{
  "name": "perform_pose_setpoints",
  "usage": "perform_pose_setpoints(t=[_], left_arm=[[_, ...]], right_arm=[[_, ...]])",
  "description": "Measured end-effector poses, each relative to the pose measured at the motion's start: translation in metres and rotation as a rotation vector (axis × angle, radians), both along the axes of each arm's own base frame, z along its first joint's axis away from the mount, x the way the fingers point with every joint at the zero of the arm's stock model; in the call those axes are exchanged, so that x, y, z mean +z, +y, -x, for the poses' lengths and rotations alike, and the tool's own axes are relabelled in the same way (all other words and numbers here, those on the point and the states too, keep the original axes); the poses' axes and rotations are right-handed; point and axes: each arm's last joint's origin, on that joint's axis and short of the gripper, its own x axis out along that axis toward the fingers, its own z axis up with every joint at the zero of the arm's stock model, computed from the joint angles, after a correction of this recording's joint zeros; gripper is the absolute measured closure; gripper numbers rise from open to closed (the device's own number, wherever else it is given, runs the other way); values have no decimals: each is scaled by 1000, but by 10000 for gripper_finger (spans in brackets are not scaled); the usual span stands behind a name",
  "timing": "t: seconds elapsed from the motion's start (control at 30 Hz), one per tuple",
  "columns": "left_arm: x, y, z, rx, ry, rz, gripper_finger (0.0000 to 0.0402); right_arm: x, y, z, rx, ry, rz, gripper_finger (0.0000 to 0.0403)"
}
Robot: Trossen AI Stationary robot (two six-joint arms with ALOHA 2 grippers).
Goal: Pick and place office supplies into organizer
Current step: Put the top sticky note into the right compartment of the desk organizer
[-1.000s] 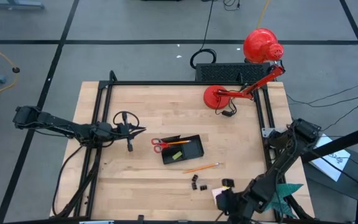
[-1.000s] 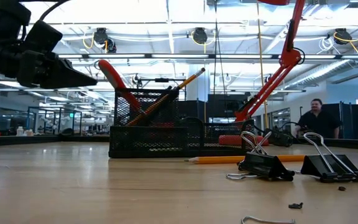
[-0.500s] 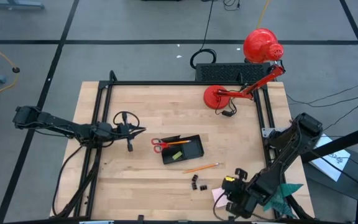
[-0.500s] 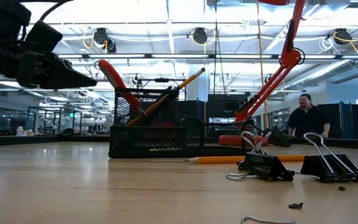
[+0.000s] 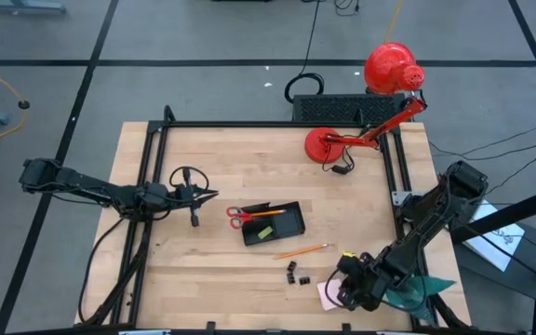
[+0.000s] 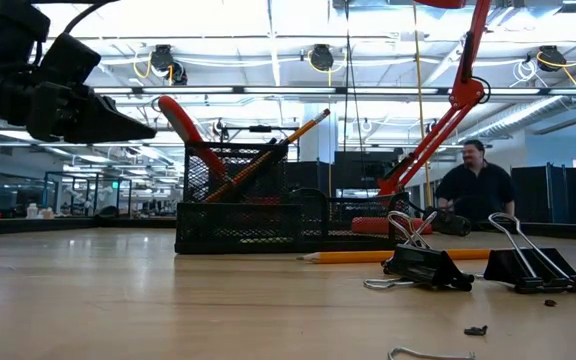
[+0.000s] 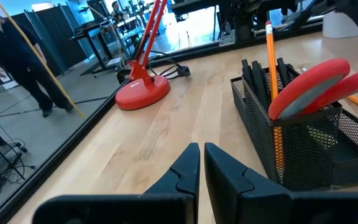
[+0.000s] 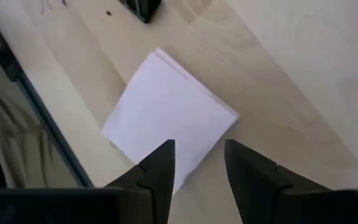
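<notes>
Right gripper [image 8: 194, 163] is hovering with its fingers parted and nothing between them, directly above the pale sticky-note pad [image 8: 169, 119], which is lying flat near the tabletop's [image 5: 212, 158] front edge. Just beyond the pad, black binder clips [image 5: 296, 273] are sitting near an orange pencil [image 5: 302, 250]. Farther in, the black mesh organizer [image 5: 274, 224] is standing mid-table, already holding red-handled scissors [image 7: 316, 84] and a pencil. Across the tabletop, the left gripper [image 7: 201, 167] is waiting with fingers pressed together, empty, pointing toward the organizer. A red desk lamp [image 5: 366, 102] is standing at the back.

Judging by this, the step in hand is lining up to pick the pad. Next move likely calls for lowering squarely so the fingers straddle the thin pad's edges, since it is lying flush on the wood.
</notes>
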Motion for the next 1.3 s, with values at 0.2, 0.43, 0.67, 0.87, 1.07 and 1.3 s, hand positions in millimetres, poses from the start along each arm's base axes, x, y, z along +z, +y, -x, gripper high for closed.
perform_pose_setpoints(t=[0.2, 0.43, 0.67, 0.87, 1.07, 1.3], left_arm=[[0, 0, 0, 0, 0, 0, 371], [0, 0, 0, 0, 0, 0, 371], [0, 0, 0, 0, 0, 0, 371], [0, 0, 0, 0, 1, -3, 371], [0, 0, 0, 0, 0, -2, 371], [0, 0, 0, 0, 0, -1, 371]], right_arm=[[-2, -5, 0, -13, 43, 12, 268], [-2, -8, -3, -38, 47, 7, 268], [-2, -9, -5, -57, 65, -19, 268], [-13, -13, -3, -94, 65, -56, 268], [-29, -15, 0, -112, 18, -162, 268], [-35, -18, 3, -117, 2, -184, 268]])
